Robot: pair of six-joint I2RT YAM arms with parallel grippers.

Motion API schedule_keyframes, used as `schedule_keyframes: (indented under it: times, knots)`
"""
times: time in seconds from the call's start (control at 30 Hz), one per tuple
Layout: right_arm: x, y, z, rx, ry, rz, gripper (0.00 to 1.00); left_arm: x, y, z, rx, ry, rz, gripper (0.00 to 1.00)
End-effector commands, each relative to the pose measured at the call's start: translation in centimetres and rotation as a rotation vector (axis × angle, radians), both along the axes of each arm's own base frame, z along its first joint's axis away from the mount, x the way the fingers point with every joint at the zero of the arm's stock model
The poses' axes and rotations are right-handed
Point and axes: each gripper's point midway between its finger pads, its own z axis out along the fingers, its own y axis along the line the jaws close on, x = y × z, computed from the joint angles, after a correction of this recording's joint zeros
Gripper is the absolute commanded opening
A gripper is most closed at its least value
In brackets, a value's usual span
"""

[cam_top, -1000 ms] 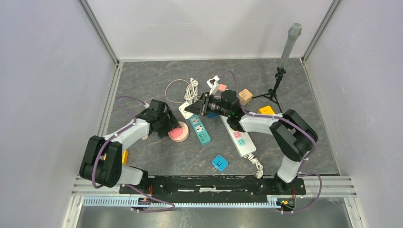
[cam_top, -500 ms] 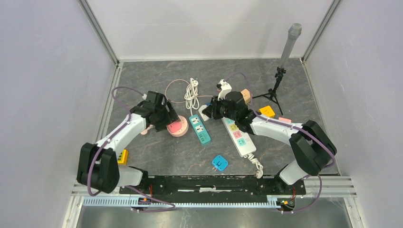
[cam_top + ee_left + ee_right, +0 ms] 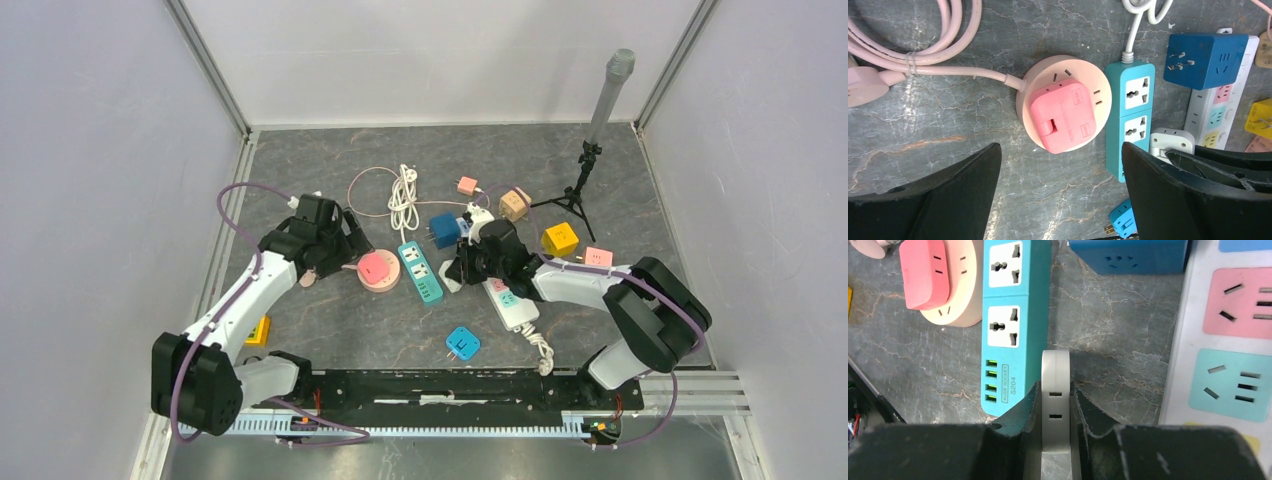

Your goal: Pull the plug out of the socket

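**Surface**: grey, marbled, walled on three sides.

**White plug**: clamped edge-on in the right fingers, free of any socket. It sits near the middle of the surface, between the near end of the teal power strip and the white power strip. Whether it touches the surface cannot be told.

**Left fingers**: spread wide and holding nothing, poised over the left half of the surface, just left of the round pink socket.

**Pink plug**: seated in the round pink socket, which lies just left of the teal power strip. The socket's pink cord lies coiled to its left.

**Teal power strip**: two sockets, both unoccupied, and a row of green ports. Its white cord is bundled towards the far edge.

**White power strip**: coloured socket faces, angled towards the near edge.

**Loose items:**
- Dark blue cube adapter, beside the far end of the white strip.
- Small light-blue plug, towards the near edge.
- Yellow cube and tan cube, on the right half.
- Black tripod, towards the far right corner.
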Motion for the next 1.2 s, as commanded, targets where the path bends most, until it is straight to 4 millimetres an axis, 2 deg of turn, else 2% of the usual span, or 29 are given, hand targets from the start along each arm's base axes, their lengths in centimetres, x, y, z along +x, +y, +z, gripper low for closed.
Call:
schedule_keyframes:
  times: [0.0,0.1,0.23,0.3,0.4,0.6,0.7,0.77,0.93,1.03,1.17]
  knots:
    - [-0.3,1.0,1.3,0.089,-0.012,0.045,0.16,-0.1,1.4,0.3,0.061,-0.029,0.013,0.95]
    - [-0.6,0.9,0.6,0.105,0.018,0.047,0.28,-0.4,2.1,-0.5,0.087,-0.016,0.049,0.95]
    - [-0.1,0.0,0.1,0.086,0.015,0.004,0.56,-0.8,2.2,-1.8,0.082,0.009,0.067,0.95]
    - [0.3,-0.4,0.2,0.065,-0.004,-0.01,0.65,-0.8,2.2,-1.9,0.083,0.01,0.07,0.95]
    - [1.0,-0.9,0.8,0.041,-0.032,-0.032,0.73,-0.8,2.4,-1.9,0.093,0.007,0.067,0.95]
    - [2.3,-1.6,2.2,0.007,-0.088,-0.081,0.73,-0.8,2.7,-1.8,0.113,0.004,0.065,0.95]
    - [3.0,-1.9,2.4,-0.035,-0.073,-0.113,0.58,-0.9,2.8,-1.9,0.117,0.005,0.065,0.95]
    - [3.1,-1.8,2.9,-0.026,-0.081,-0.12,0.55,-0.9,2.9,-1.9,0.119,0.006,0.069,0.95]
    - [3.9,-2.8,4.8,-0.033,-0.152,-0.177,0.63,-1.0,3.0,-1.9,0.124,0.001,0.073,0.95]
    - [3.8,-1.7,6.8,0.041,-0.225,-0.138,0.68,-1.1,3.0,-2.1,0.125,0.007,0.077,0.95]
    - [1.6,2.7,8.5,0.17,-0.245,0.057,0.71,-1.2,3.0,-2.6,0.121,0.024,0.086,0.93]
